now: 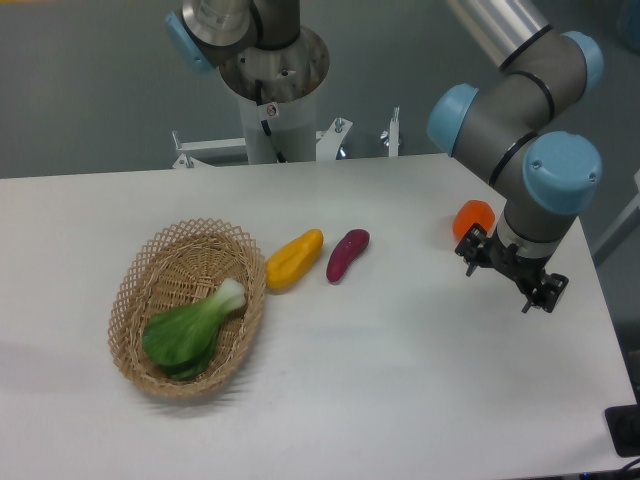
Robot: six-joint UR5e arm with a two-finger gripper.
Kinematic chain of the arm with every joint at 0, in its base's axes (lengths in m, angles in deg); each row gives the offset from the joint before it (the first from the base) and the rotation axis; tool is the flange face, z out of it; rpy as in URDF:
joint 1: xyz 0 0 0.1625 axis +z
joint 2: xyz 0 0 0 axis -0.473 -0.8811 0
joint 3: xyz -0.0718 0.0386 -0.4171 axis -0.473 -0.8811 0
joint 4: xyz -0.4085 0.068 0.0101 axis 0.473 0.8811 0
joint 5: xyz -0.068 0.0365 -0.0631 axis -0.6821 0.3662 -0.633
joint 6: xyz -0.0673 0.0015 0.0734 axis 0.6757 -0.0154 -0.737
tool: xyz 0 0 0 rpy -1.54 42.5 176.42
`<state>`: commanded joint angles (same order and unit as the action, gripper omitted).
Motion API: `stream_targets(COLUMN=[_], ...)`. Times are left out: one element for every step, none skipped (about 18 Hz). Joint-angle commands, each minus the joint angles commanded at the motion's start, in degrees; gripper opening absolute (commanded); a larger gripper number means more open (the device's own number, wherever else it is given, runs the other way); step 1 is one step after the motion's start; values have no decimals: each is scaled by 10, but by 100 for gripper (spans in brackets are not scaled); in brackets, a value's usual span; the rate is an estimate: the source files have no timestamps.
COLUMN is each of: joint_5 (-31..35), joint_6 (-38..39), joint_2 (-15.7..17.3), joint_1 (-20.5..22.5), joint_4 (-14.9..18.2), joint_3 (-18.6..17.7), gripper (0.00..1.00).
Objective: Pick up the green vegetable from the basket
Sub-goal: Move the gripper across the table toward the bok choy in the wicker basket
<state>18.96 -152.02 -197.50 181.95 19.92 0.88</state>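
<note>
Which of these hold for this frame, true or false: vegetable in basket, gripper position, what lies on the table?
1. The green vegetable lies inside the basket. True.
2. The gripper is over the basket. False: it is far off, near the table's other end.
3. The yellow piece and purple piece lie outside the basket. True.
4. The gripper holds the vegetable. False: it holds nothing visible.

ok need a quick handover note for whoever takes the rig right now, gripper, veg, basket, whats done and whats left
Gripper: on the table's right side, far from the basket, holding nothing; open.
Green vegetable: lying in the basket, stem toward the upper right.
Done: nothing yet.
Left: move over the basket, grasp the vegetable, lift it out.
</note>
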Motion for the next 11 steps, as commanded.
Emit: stream_targets(joint_5=[0,0,0,-1,-1,-1,-2,-2,-1,-1,-3], joint_6=[0,0,0,0,0,2,3,6,9,11,14], joint_2=[0,-1,-1,0,0,0,0,0,0,0,1], joint_1=[0,0,0,-1,-1,-1,-2,-6,-13,-18,-21], joint_4=[-1,-1,0,0,0,0,0,0,0,0,-3], joint_3=[0,0,0,-2,-2,-2,-2,-3,-3,-4,-8], gripper=[100,100,100,100,100,100,100,100,100,100,100])
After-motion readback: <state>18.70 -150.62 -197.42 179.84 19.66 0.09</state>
